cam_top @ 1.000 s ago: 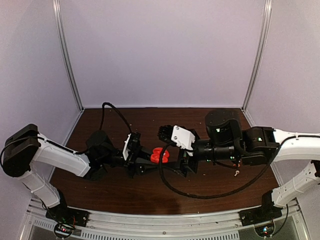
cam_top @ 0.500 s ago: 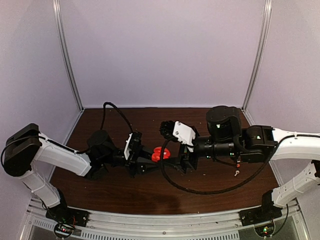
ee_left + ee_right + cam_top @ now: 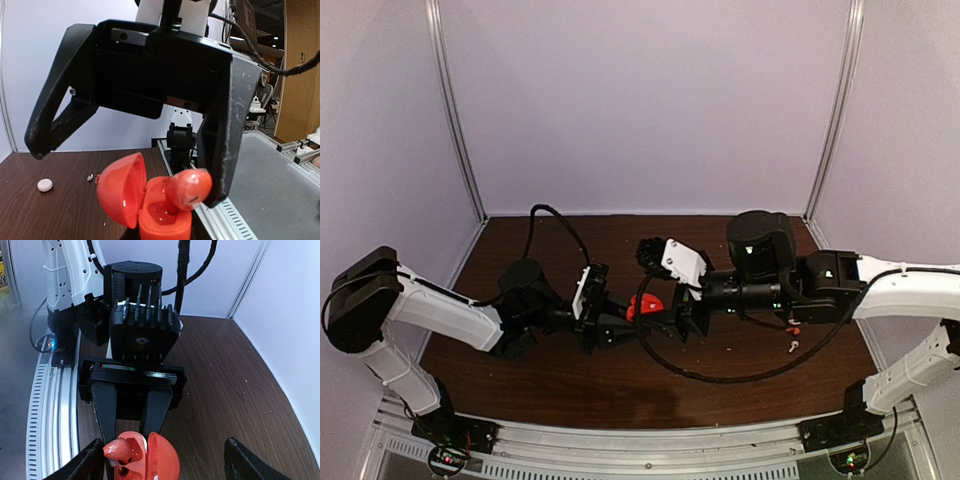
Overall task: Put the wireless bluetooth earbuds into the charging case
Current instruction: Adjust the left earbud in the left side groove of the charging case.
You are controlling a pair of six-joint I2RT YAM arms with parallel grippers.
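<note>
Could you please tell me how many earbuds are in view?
3. One red-orange earbud sits at the open red charging case; a second red-orange earbud and a white earbud lie on the table beside the right arm. Others may be hidden.

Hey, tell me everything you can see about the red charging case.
The charging case is glossy red-orange plastic with a rounded shape. Its domed lid is swung open on a side hinge. The left tool clamps its base, holding it toward the wide-open right tool. A matching red-orange earbud sits partly in one well, beside a right fingertip.
</note>
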